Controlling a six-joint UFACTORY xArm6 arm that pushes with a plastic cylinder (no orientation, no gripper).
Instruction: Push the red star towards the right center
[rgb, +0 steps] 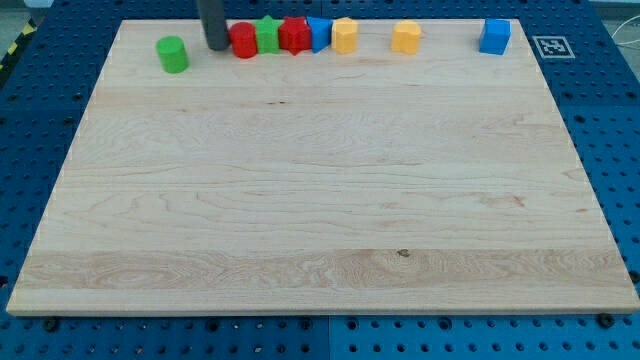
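Observation:
The red star (295, 35) sits in a tight row along the view's top edge of the wooden board (320, 200). In that row, from left to right, are a red cylinder (244, 42), a green star (268, 35), the red star and a blue block (319, 33). My tip (216, 46) stands just left of the red cylinder, close to it or touching it; I cannot tell which. The red star is three blocks to the right of my tip.
A green cylinder (173, 54) stands left of my tip. Further right along the top edge are a yellow block (344, 35), another yellow block (406, 37) and a blue block (494, 36). A marker tag (552, 46) lies off the board's top right corner.

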